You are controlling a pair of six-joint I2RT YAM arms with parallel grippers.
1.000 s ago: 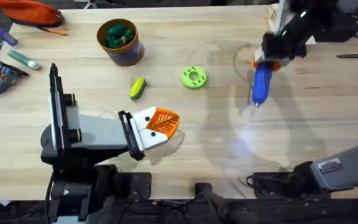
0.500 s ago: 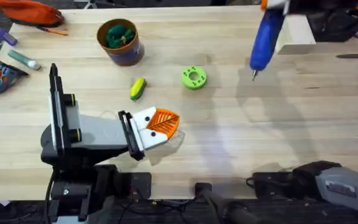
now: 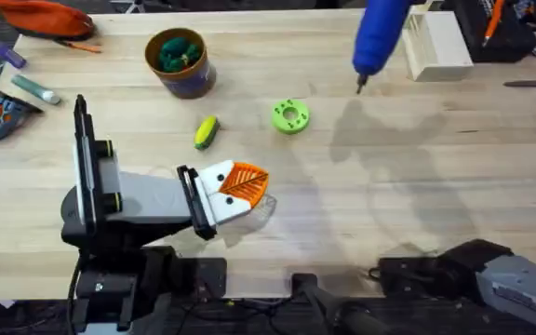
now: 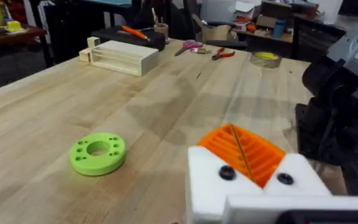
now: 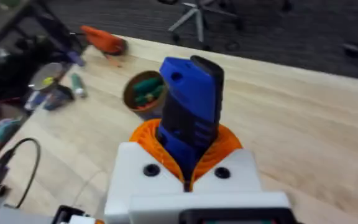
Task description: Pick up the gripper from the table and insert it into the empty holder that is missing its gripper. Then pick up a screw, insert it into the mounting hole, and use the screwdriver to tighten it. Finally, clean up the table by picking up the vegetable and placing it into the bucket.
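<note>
The screwdriver (image 3: 381,35) has risen farther from the table since before.
We see the right gripper (image 5: 188,155) clamping it; the left gripper (image 3: 242,186) rests closed.

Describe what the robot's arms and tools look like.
Left arm: grey link with black joints and a black bracket. Left tool: white angular mounts, two black screws, orange ribbed pads. Right tool looks the same. Right arm: grey with a small label, on a black base.
</note>
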